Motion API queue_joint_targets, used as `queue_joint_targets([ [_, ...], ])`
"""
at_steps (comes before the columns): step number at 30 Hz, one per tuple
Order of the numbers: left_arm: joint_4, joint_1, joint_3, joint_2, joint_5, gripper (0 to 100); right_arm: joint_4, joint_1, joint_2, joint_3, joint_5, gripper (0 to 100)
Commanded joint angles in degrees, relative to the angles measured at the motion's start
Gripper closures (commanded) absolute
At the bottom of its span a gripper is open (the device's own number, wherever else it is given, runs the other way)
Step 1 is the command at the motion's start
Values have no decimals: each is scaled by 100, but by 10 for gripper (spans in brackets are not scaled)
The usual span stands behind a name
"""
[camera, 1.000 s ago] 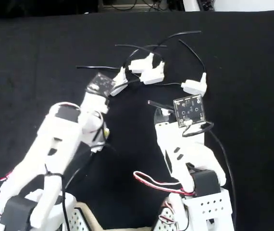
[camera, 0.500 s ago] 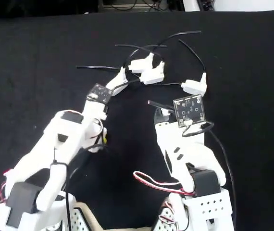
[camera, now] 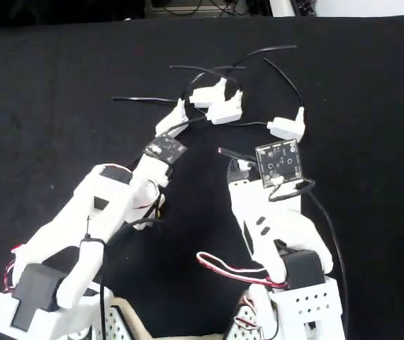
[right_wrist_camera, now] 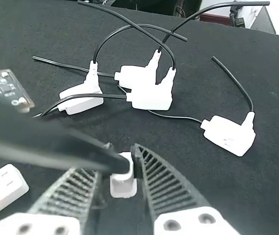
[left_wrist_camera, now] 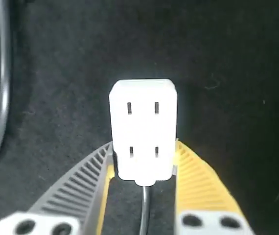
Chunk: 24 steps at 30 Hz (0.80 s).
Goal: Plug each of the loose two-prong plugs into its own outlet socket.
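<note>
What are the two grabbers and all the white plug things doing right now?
left gripper, part open around the outlet socket.
outlet socket, not yet held, all four slots empty.
right gripper, shut on the small white plug.
small white plug, held, not plugged in.
loose white pieces, lying on the table, none gripped.

no readable txt, no labels, nos. or signs on anything visible
</note>
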Motion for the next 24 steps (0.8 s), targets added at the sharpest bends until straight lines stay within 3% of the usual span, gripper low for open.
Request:
queue_joint_targets([
  [1,-44,40,-22,-35,-738,880,-70,-88,-13,-13,53,985],
  [8,-88,-347,-207,-352,-1284,780,-70,-88,-13,-13,53,985],
  [15,-44,-391,224,-1899,-1363,738,-79,-88,-13,-13,53,985],
  [19,-44,-435,593,-2655,-1301,737,-79,-88,-13,-13,53,985],
  [24,-35,-1051,822,-3411,-589,741,-79,-97,-13,-13,53,985],
])
